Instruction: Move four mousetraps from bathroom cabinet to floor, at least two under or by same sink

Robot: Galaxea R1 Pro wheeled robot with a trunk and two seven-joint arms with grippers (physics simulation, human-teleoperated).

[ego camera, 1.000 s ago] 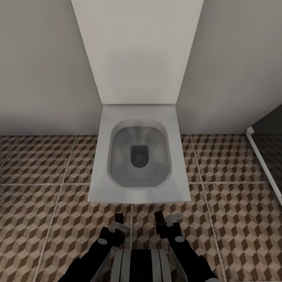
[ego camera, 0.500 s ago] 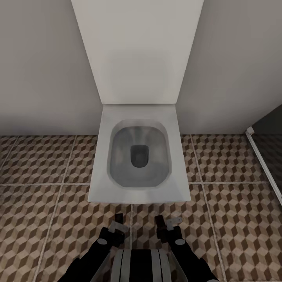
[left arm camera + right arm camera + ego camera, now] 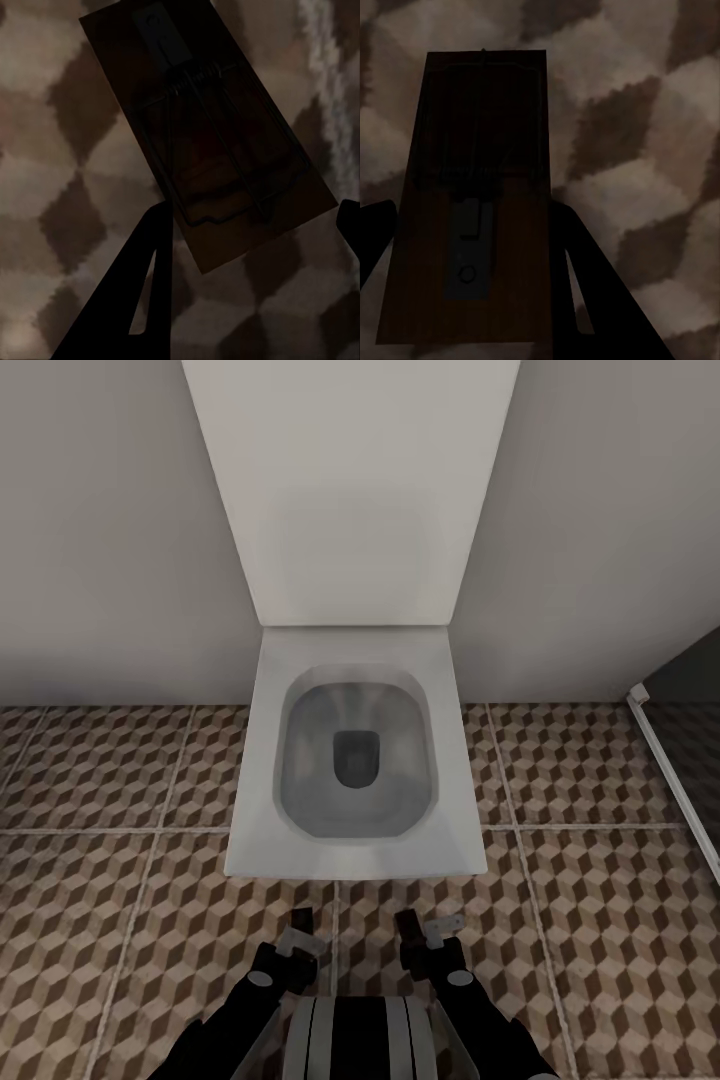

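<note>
Facing: a white square toilet (image 3: 355,760) with its lid raised against a pale wall, seen from above in the head view.
Floor: bathroom floor (image 3: 100,920) tiled in a brown, beige and white cube pattern, pale grout lines between the tiles.
Left gripper (image 3: 298,932): low in the head view, just short of the toilet's front edge; the left wrist view shows a mousetrap (image 3: 206,131) between its dark fingers (image 3: 139,285), one finger against the board's edge, the other cut off at the frame edge.
Right gripper (image 3: 420,927): beside the left one; its fingers (image 3: 592,292) close on either side of a second mousetrap (image 3: 480,202).
Hard to make out: both traps sit in deep shadow; wire bars show faintly, any red mark cannot be told.
Cut off: a dark panel with a white frame (image 3: 665,760) at the right edge.
Writing: none legible.
</note>
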